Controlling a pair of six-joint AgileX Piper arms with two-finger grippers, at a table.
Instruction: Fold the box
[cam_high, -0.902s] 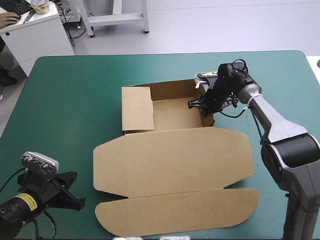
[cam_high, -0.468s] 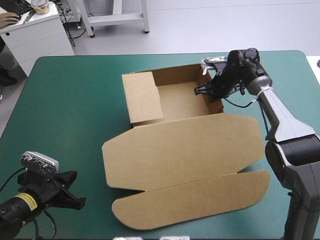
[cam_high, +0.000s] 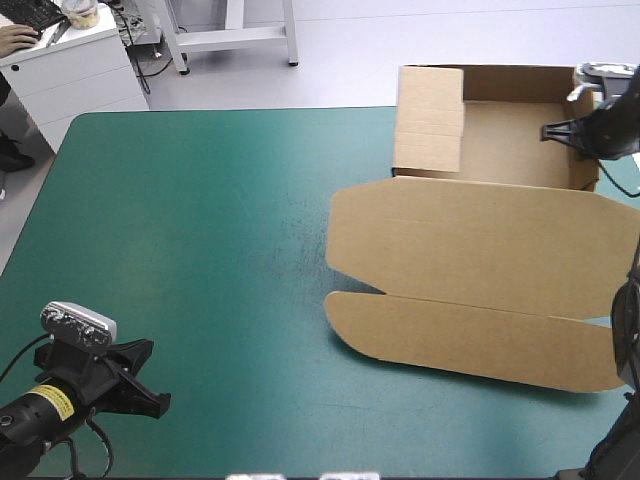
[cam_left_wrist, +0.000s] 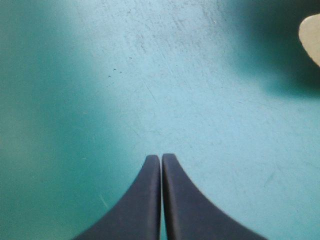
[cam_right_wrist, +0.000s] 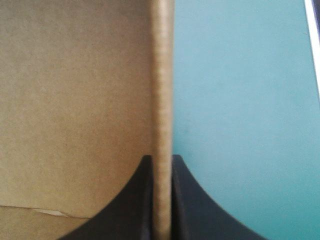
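The brown box (cam_high: 480, 240) is an open tray with raised walls at the table's far right corner, its lid spread flat toward the front edge. My right gripper (cam_high: 585, 135) holds the tray's right wall. Up close in the right wrist view, that wall (cam_right_wrist: 162, 100) stands edge-on between the black fingers (cam_right_wrist: 142, 200), which are shut on it (cam_right_wrist: 162, 165). My left gripper (cam_high: 140, 395) rests low at the front left corner, far from the box. Its fingers meet in a point (cam_left_wrist: 161, 157) over bare teal-green cover, and a brown corner of the lid (cam_left_wrist: 311, 35) shows ahead of it.
Part of the tray reaches past the table's far edge. A white desk (cam_high: 70, 70) stands beyond the far left corner. Bare teal-green cover (cam_high: 200, 220) spreads over the left and middle of the table.
My right gripper has lifted and carried the box from the table's middle to the far right corner, turning it slightly. The left arm has stayed still.
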